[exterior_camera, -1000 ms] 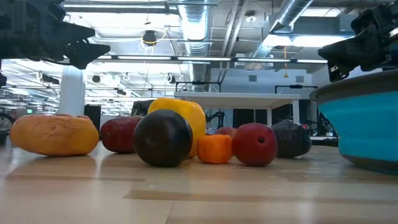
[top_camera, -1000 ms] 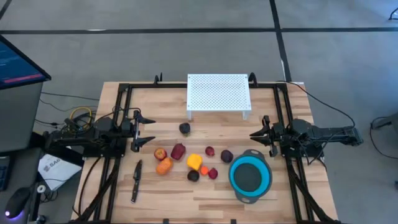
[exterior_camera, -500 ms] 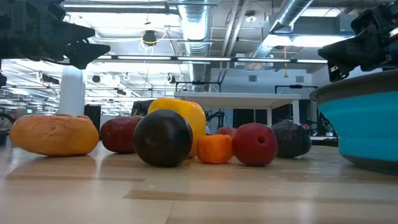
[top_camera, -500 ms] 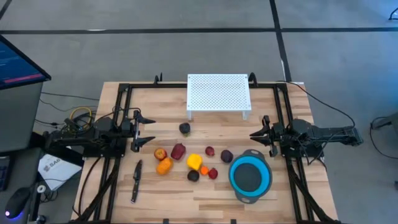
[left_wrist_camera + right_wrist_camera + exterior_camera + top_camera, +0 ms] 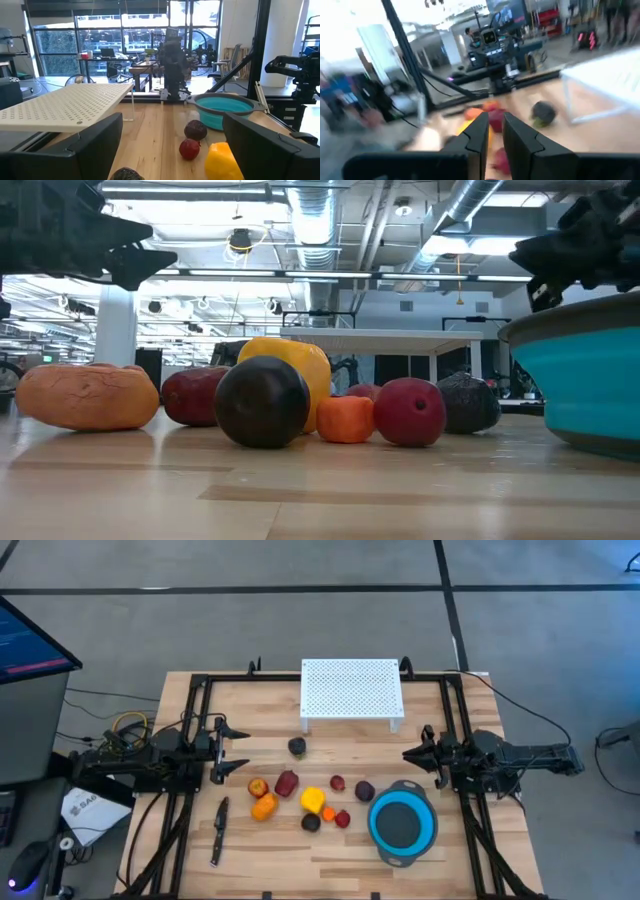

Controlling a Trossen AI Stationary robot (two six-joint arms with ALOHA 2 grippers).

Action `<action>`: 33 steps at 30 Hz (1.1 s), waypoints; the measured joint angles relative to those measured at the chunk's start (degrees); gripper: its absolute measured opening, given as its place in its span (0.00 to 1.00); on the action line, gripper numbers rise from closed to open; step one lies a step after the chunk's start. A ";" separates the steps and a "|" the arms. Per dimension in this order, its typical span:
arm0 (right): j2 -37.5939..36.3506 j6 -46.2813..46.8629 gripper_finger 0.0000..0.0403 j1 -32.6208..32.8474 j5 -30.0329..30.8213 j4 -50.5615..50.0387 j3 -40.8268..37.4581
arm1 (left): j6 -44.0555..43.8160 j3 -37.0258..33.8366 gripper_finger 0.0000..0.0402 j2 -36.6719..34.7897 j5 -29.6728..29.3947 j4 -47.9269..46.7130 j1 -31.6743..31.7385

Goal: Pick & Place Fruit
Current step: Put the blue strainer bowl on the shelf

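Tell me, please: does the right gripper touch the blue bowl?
Apart. The high view shows the right gripper beyond the blue bowl's far rim, with bare wood of the table between them.

We see a pale butcher-block wooden table (image 5: 330, 850). On it stand a white perforated metal riser (image 5: 351, 690) at the far edge, a round blue bowl with grey inside (image 5: 402, 823), a slim black knife (image 5: 218, 830), and small rounded toy fruits (image 5: 312, 799) clustered between knife and bowl, one dark fruit (image 5: 297, 746) apart nearer the riser.
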 joint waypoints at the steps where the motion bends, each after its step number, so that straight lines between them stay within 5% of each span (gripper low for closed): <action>1: -0.02 2.78 0.12 0.15 -0.57 0.17 0.00 | 0.00 0.02 0.84 -0.01 0.00 0.04 0.01; 5: 0.35 7.88 0.12 2.83 -0.38 7.20 0.00 | 0.00 0.00 0.84 0.01 0.00 0.09 0.01; 12: 14.72 -3.46 0.12 12.73 5.60 32.42 0.11 | 0.00 0.02 0.84 0.01 0.00 0.51 0.01; 19: 37.40 -7.40 0.01 23.63 15.72 31.45 9.89 | 0.00 0.00 0.84 0.01 0.00 1.15 0.01; 23: 46.33 -9.41 0.03 26.76 19.49 15.15 23.30 | 0.00 0.02 0.84 0.01 0.00 1.23 0.01; 28: 55.64 4.38 0.09 24.77 21.59 -26.41 43.50 | -0.02 0.01 0.84 0.01 0.00 1.74 0.01; 33: 66.10 12.13 0.21 19.90 13.73 -55.20 56.52 | -0.02 0.00 0.84 -0.01 0.00 2.67 0.00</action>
